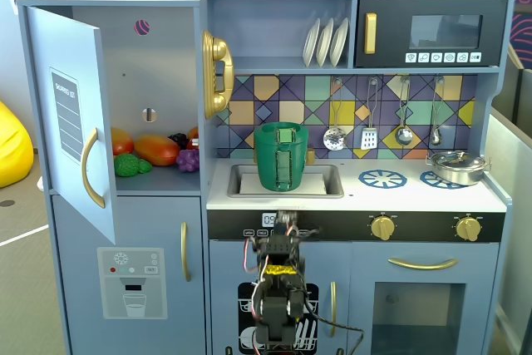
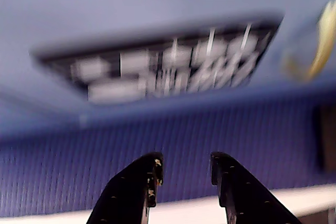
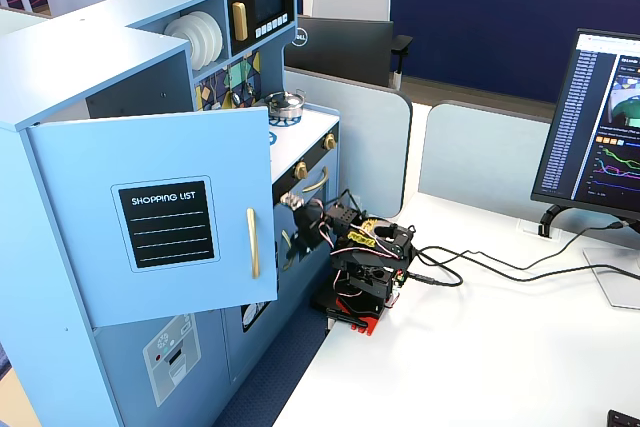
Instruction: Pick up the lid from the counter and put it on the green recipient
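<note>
The green recipient (image 1: 282,160) stands upright in the sink of the toy kitchen, its ribbed strap handle facing the camera. A flat green disc with a small knob, seemingly the lid (image 1: 282,128), rests on its top. In the other fixed view both are hidden behind the open door. My gripper (image 2: 185,163) is open with nothing between its fingers. It hangs low in front of the kitchen's lower door (image 2: 157,72), well below the counter. The arm (image 1: 278,288) is folded on its base at the table edge, with the gripper (image 3: 302,225) close to the cabinet front.
A silver pan (image 1: 455,166) sits on the right burner, beside a bare blue burner ring (image 1: 381,178). The fridge door (image 1: 73,114) stands open at the left with toy food (image 1: 155,150) inside. A blue ribbed mat (image 2: 79,166) lies under the kitchen. Cables (image 3: 480,269) and a monitor (image 3: 603,127) occupy the white table.
</note>
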Action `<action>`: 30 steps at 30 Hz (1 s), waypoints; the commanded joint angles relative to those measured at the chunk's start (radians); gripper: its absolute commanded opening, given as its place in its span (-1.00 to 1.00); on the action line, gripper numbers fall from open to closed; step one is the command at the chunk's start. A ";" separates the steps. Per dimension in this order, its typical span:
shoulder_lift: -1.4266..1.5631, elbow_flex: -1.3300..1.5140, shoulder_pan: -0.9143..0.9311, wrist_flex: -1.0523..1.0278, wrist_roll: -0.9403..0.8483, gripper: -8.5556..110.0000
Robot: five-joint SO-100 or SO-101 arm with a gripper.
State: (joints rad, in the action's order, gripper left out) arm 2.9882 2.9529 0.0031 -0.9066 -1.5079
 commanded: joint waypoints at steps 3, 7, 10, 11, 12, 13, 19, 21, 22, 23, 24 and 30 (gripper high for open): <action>0.063 0.043 -0.051 -0.187 0.058 -0.85; 0.149 0.043 -0.048 -0.436 0.006 -0.83; 0.189 0.043 -0.025 -0.575 -0.034 -0.83; 0.189 0.043 -0.025 -0.617 -0.041 -0.83; 0.189 0.043 -0.028 -0.626 0.002 -0.82; 0.189 0.043 -0.028 -0.623 0.026 -0.82; 0.190 0.043 0.038 -0.626 -0.002 -0.81; 0.190 0.043 0.057 -0.626 -0.002 -0.81; 0.190 0.043 0.060 -0.626 -0.002 -0.81; 0.190 0.043 0.060 -0.626 -0.002 -0.81; 0.190 0.043 0.060 -0.626 -0.002 -0.81; 0.190 0.043 0.060 -0.626 -0.003 -0.80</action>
State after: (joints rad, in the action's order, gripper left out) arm 3.1845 3.0005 0.0506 -1.3468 -1.5140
